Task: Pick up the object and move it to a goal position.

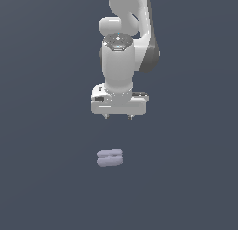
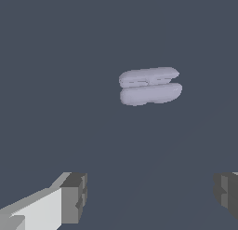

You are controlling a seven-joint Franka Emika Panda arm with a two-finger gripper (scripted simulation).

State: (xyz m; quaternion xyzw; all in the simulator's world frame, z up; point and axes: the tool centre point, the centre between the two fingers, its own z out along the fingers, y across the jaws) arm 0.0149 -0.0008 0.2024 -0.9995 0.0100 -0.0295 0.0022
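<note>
The gripper (image 1: 117,117) hangs above the little grey object (image 1: 109,157) lying alone on the dark tabletop (image 1: 42,178), jaws wide apart and empty, probably so they can drop down around it and squeeze it.

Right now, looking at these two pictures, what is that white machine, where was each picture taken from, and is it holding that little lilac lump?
The white machine is a simulated robot arm. One picture comes from a camera off the arm; the other from a camera on its wrist, looking past the fingers. Its end effector, the grasping part, hangs open and holds nothing. Beneath it on the dark grey-blue surface lies the small pale lavender-grey rounded piece with two dark slots. The wrist view shows the same piece beyond the two grey fingertips, untouched.
</note>
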